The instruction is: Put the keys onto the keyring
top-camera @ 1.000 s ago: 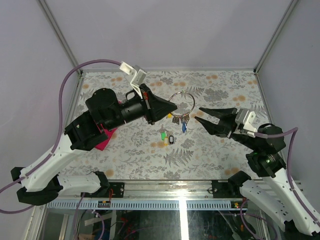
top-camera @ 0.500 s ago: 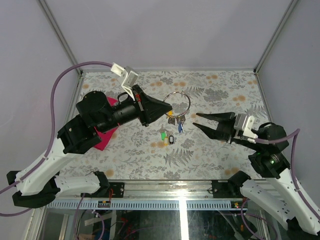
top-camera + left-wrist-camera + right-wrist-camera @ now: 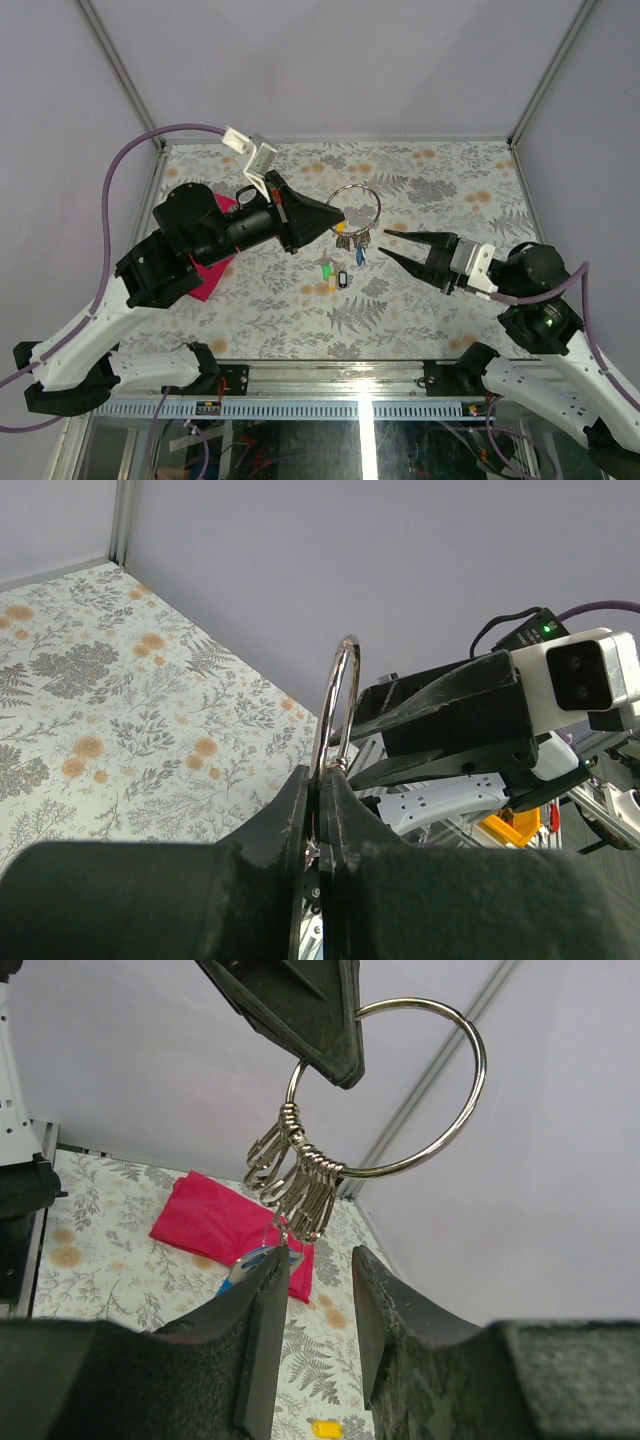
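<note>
My left gripper [image 3: 338,214] is shut on a large silver keyring [image 3: 378,207] and holds it in the air; in the left wrist view the jaws [image 3: 320,776] pinch the ring [image 3: 336,695] edge-on. A bunch of small silver clips [image 3: 300,1185] hangs from the ring [image 3: 471,1095], with a blue-tagged key [image 3: 250,1265] below them. My right gripper [image 3: 385,242] is open and empty, its tips just right of the hanging bunch [image 3: 352,240]; in its own view the open gripper [image 3: 318,1265] sits under the clips. A green-tagged key [image 3: 327,270] and a black-tagged key [image 3: 342,279] lie on the table.
A red cloth [image 3: 208,272] lies under my left arm and shows in the right wrist view [image 3: 210,1222]. A yellow tag [image 3: 322,1428] lies on the flowered tablecloth. Frame posts and grey walls close in the back and sides.
My right gripper has moved left, up to the hanging keys. My left arm first drew back a little to the left with the ring, then held still.
</note>
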